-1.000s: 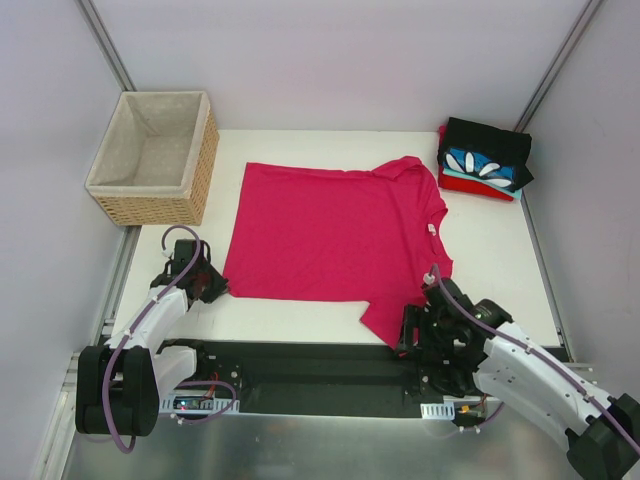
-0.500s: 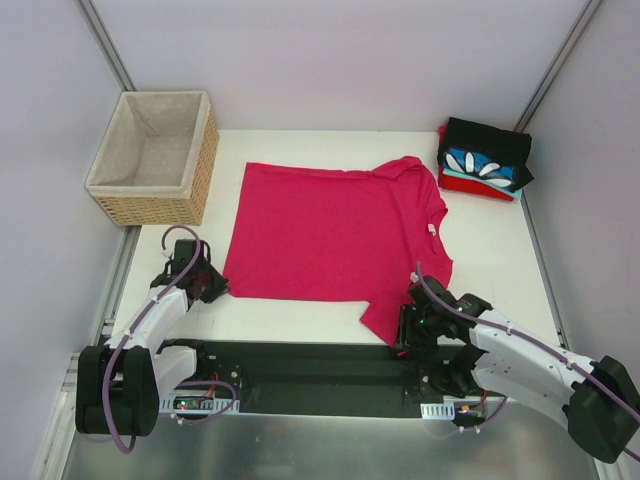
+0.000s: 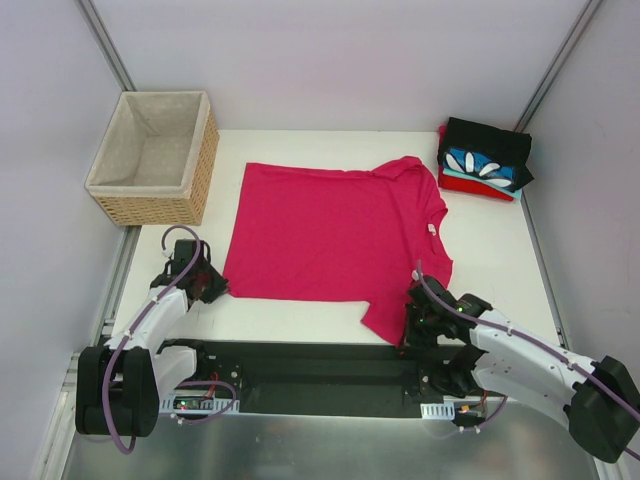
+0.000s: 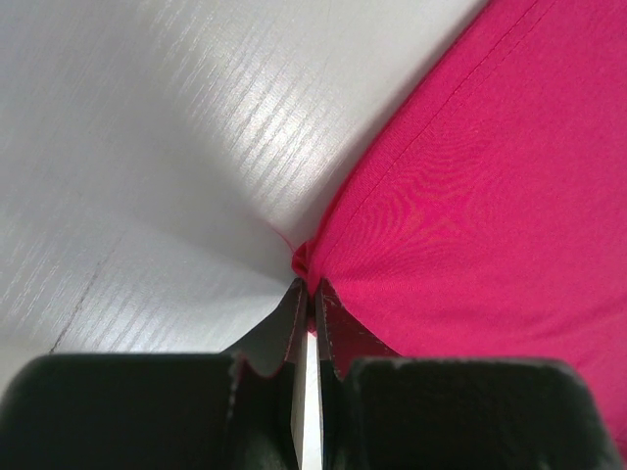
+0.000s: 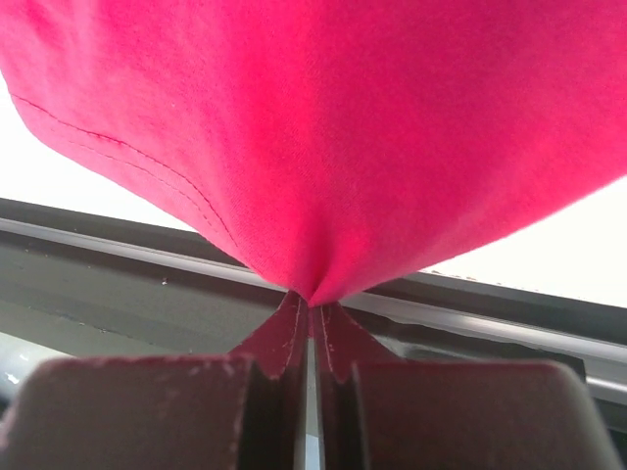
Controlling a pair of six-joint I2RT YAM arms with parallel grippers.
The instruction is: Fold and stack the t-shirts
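Note:
A magenta-pink t-shirt (image 3: pixel 335 235) lies spread flat on the white table, its neck toward the right. My left gripper (image 3: pixel 212 288) is shut on the shirt's near-left hem corner (image 4: pixel 306 257), the cloth pinched between the fingertips. My right gripper (image 3: pixel 412 325) is shut on the near sleeve's edge (image 5: pixel 312 292), where the fabric bunches to a point over the table's dark front rail. A folded stack of t-shirts (image 3: pixel 485 160) sits at the far right: black on top, blue with white petals, red underneath.
A woven wicker basket (image 3: pixel 155 158) with beige lining stands at the far left corner. The dark rail (image 3: pixel 300 365) runs along the table's near edge between the arm bases. White walls close in on both sides.
The right gripper moved forward onto the near sleeve and closed on its edge. The left gripper stayed shut on the hem corner without moving.

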